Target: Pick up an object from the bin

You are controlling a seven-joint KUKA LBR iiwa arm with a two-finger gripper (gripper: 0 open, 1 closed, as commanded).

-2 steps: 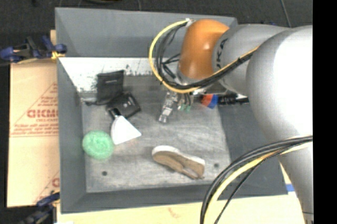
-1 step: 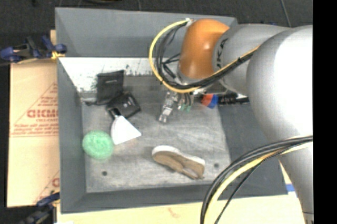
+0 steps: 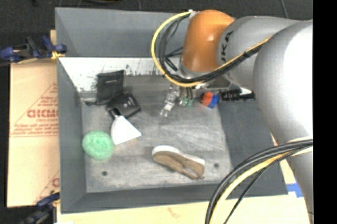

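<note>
Glossy arm [image 3: 279, 75] hangs tool [image 3: 168, 105] (metallic) over scuffed bin [image 3: 184, 136].

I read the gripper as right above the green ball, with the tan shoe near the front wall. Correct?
No. The camera view shows the gripper over bare bin floor toward the back, well apart from the green ball at front left. The tan shoe lies near the front wall.

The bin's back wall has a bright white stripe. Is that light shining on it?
Yes: in the camera view, light glares off the bin's back wall as a pale band; the orange cover on the arm has a sheen; the green ball and white wedge are well lit, while the bin's left wall is dim.
</note>
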